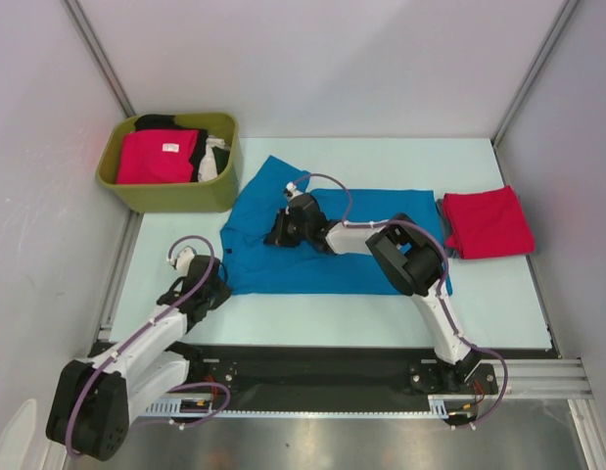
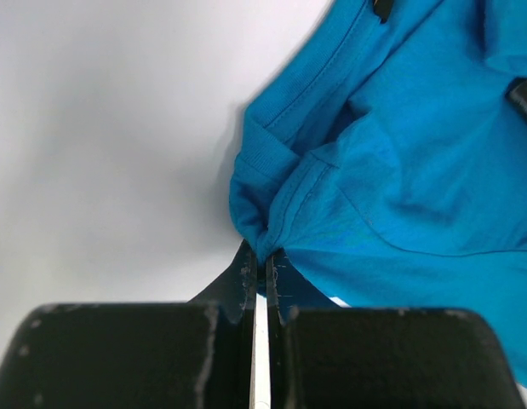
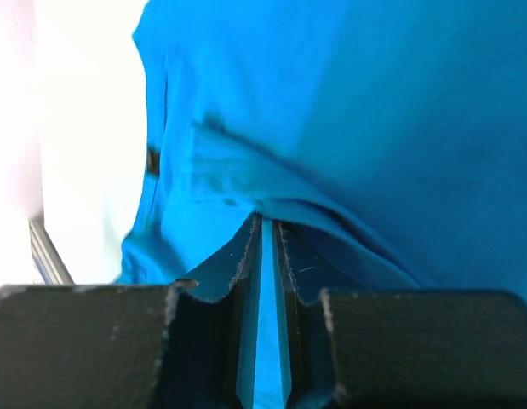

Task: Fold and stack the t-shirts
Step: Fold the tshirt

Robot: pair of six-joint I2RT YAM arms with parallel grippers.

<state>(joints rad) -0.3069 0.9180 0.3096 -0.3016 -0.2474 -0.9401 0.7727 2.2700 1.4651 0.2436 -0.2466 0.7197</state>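
The blue t-shirt [image 1: 283,274] is spread, partly rumpled, across the middle of the worktop [image 1: 400,166]. Its near-left edge is gripped by the left claw [image 2: 260,260], a gathered sleeve hem being pinched between the closed fingers [image 2: 246,281]. The right claw [image 3: 265,226] is opening at a raised fold of the same shirt, towards its far-left part. A folded red t-shirt [image 1: 487,223] is laid at the right of the worktop, just beside the blue one. At the far left an olive tub [image 1: 165,196] is seen, in which a crimson-pink t-shirt [image 1: 158,157] with a white label is held beside black and white cloth.
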